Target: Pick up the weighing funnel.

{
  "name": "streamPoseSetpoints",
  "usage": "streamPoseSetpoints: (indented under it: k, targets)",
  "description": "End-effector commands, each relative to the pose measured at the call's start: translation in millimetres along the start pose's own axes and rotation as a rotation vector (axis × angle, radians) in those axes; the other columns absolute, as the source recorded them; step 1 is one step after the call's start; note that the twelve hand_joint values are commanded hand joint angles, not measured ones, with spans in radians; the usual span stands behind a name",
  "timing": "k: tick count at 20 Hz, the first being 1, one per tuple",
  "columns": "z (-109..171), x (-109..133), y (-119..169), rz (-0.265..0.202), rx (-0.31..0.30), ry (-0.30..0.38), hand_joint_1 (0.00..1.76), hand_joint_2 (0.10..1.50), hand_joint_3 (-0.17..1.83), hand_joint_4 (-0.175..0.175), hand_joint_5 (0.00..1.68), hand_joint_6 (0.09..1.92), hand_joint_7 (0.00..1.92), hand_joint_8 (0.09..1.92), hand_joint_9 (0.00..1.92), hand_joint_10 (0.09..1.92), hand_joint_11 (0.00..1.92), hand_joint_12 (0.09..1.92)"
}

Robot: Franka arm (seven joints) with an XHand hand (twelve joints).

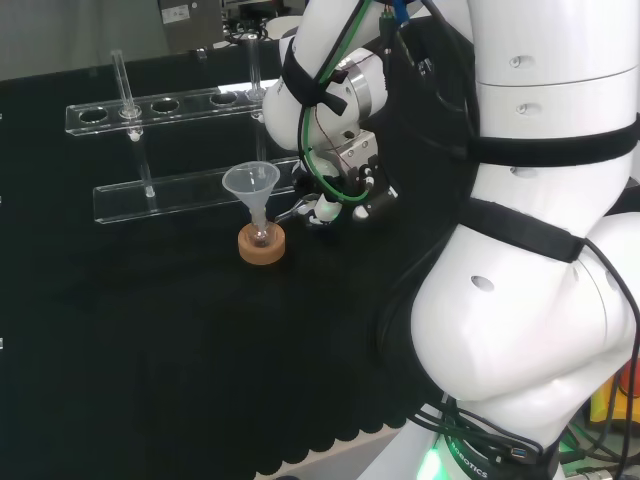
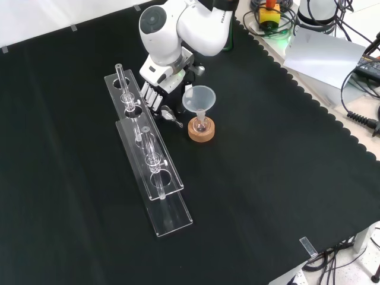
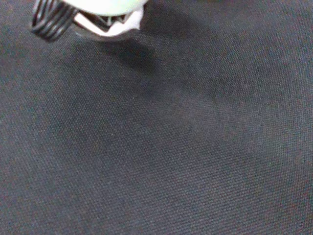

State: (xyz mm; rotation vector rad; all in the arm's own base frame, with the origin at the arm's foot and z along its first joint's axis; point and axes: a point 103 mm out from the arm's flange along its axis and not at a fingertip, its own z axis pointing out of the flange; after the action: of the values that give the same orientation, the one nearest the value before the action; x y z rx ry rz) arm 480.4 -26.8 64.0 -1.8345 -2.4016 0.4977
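The weighing funnel (image 2: 170,114), a small clear scoop with a short stem, lies on the black cloth between the rack and the big funnel in the front view. The hand (image 2: 152,95) reaches down to the cloth right beside it, fingers fairly straight, their tips at the scoop's edge; I cannot tell whether they touch it. In the head view the hand (image 1: 345,190) hangs low just right of the big funnel, and a faint clear shape (image 1: 298,209) lies by its white fingertip. The wrist view has bare cloth under a blurred part of the hand (image 3: 105,14).
The big funnel (image 2: 199,98) stands in a small flask on a cork ring (image 2: 201,131), close to the hand. One long clear rack (image 2: 155,178) with glass tubes runs along the left in the front view. The arm's white links (image 1: 540,250) take up the head view's right.
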Motion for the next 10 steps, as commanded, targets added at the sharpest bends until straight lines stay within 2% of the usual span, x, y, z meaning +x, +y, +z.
streamPoseSetpoints:
  k: [1,10]
  targets:
    - [2.7,0.6,1.4,-0.001,0.009,-0.004,0.94,0.64,0.63,-0.007,0.63,0.79,0.57,0.71,0.73,0.54,0.52,1.27]
    - [3.0,0.3,3.6,0.0,0.011,-0.006,0.95,0.65,0.64,0.003,0.66,0.79,0.59,0.7,0.74,0.54,0.53,1.27]
